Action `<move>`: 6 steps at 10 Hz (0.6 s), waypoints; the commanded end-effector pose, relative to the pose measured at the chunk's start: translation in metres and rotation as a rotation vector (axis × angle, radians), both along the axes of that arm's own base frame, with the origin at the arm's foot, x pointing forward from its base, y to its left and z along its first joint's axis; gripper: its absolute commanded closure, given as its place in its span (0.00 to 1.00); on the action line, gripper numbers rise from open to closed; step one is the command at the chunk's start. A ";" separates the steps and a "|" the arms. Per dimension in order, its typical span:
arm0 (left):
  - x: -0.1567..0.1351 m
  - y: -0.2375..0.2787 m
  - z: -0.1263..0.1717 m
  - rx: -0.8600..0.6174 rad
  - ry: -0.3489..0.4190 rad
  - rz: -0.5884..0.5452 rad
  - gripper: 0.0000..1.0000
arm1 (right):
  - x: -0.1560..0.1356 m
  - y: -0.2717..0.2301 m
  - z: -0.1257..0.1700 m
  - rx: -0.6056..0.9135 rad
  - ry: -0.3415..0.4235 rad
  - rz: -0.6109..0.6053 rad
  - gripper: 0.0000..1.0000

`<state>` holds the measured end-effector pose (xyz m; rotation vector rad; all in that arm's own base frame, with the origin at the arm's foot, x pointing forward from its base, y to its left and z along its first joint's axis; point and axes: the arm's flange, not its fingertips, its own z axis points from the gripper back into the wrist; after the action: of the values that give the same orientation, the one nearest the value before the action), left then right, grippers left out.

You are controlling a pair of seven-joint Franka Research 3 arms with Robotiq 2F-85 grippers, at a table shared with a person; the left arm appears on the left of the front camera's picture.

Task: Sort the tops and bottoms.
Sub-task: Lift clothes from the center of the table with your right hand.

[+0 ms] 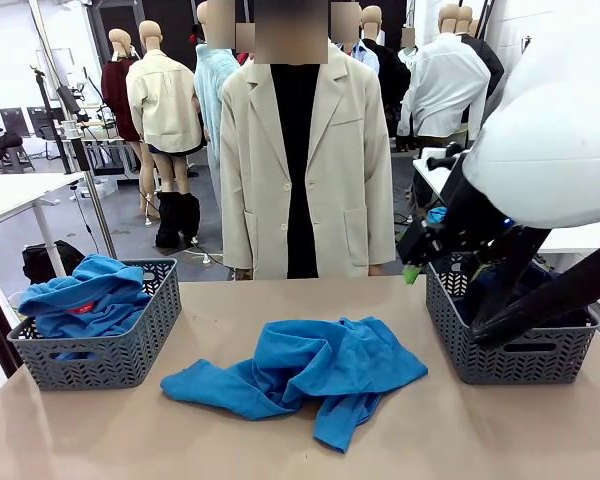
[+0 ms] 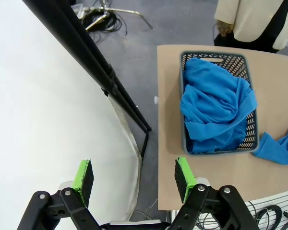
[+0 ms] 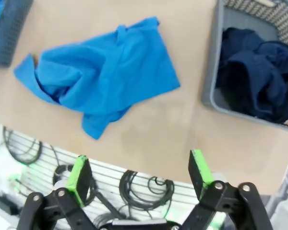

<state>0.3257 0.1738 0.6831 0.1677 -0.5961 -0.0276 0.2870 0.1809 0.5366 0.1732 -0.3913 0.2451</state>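
While one blue top (image 1: pixel 300 375) is lying unsorted mid-table, I'm holding both grippers (image 2: pixel 134 175) (image 3: pixel 139 170) spread, baskets (image 1: pixel 100 360) (image 1: pixel 510 355) already filling

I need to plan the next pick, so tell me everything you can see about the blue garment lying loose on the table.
The blue top is a bright blue, soft knit garment lying crumpled on the tan table, between the two grey baskets and touching neither. It is bunched in folds, with one sleeve stretched toward the left basket and another part trailing toward the robot's edge. Nothing holds it; only the tabletop touches it.
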 end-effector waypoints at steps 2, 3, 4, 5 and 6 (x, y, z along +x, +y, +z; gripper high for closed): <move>0.001 0.002 0.002 0.004 0.005 -0.006 0.12 | -0.001 -0.007 0.008 0.019 -0.018 -0.046 0.00; 0.001 0.002 0.002 0.004 0.005 -0.006 0.12 | -0.001 -0.007 0.008 0.019 -0.018 -0.046 0.00; 0.001 0.002 0.002 0.004 0.005 -0.006 0.12 | -0.001 -0.007 0.008 0.019 -0.018 -0.046 0.00; 0.001 0.002 0.002 0.004 0.005 -0.006 0.12 | 0.001 -0.008 0.007 0.004 -0.020 -0.025 0.00; 0.001 0.002 0.002 0.004 0.005 -0.006 0.12 | -0.002 0.008 0.011 -0.058 -0.085 0.079 0.00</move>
<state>0.3256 0.1739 0.6836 0.1680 -0.5969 -0.0275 0.2854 0.1761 0.5471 0.1527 -0.4318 0.2541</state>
